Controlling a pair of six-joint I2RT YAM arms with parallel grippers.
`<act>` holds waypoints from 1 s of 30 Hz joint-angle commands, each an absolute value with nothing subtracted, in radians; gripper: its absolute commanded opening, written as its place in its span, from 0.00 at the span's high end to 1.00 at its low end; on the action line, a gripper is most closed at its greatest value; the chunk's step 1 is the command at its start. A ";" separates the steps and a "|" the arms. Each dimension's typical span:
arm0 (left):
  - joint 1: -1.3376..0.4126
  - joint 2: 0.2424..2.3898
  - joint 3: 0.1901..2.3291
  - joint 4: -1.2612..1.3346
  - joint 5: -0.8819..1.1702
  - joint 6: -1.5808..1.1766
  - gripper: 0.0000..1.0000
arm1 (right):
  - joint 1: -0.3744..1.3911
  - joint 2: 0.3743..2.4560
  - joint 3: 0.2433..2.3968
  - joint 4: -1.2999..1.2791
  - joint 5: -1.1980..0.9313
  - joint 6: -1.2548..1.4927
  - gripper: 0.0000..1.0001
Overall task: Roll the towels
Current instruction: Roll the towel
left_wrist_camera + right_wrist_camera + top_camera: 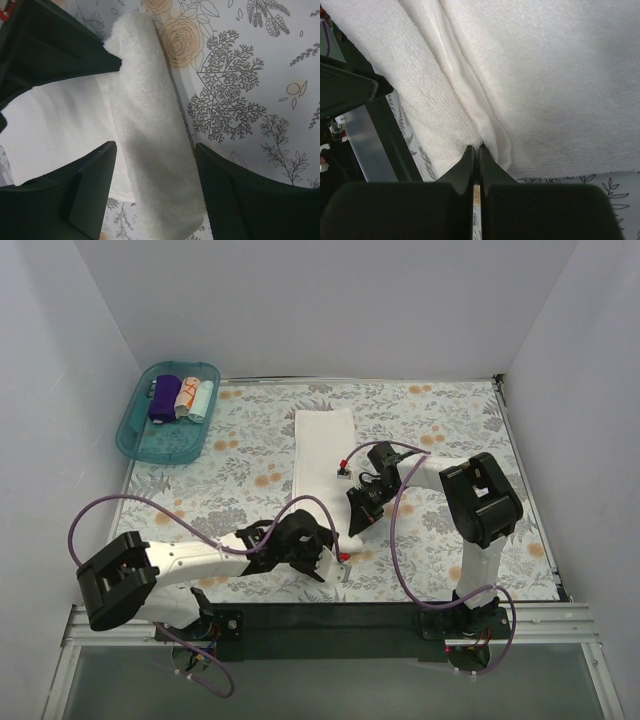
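Note:
A long white towel [322, 445] lies on the floral sheet, its near end rolled up. That roll [150, 150] sits between the spread fingers of my left gripper [155, 187], which is open around it; from above, the left gripper [330, 562] is at the towel's near end. My right gripper [476, 148] is shut, its tips pressed into the crease between the roll [420, 85] and the flat towel [545, 75]. From above, the right gripper [358, 515] is at the towel's right edge. Three small rolled towels lie far off: purple [165, 397], white-orange [184, 396], pale teal [203, 398].
A teal plastic tray [140, 440] at the back left holds the three small rolls. The floral sheet [450, 420] covers the table. White walls close in the left, back and right sides. Purple cables loop beside both arms.

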State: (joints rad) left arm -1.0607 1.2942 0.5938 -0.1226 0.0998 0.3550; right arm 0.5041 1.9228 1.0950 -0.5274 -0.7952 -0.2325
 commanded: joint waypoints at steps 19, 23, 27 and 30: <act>-0.924 1.586 0.762 -0.414 0.444 0.196 0.98 | 0.474 1.813 1.028 -0.477 -0.686 -0.307 0.94; -0.819 1.681 0.886 -0.587 0.682 0.221 1.00 | 0.418 1.682 0.984 -0.445 -0.670 -0.324 0.62; -0.767 1.805 0.994 -0.773 0.851 0.230 1.00 | 0.376 1.441 0.947 -0.431 -0.618 -0.383 0.54; -0.733 1.873 1.041 -0.819 0.913 0.203 1.00 | 0.370 1.271 0.905 -0.439 -0.572 -0.443 0.53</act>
State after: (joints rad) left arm -0.7410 1.7908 1.0439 -0.5777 0.7547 0.2348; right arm 0.3660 1.4242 0.9344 -0.4618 -0.6254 -0.3527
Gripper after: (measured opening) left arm 0.138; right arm 0.462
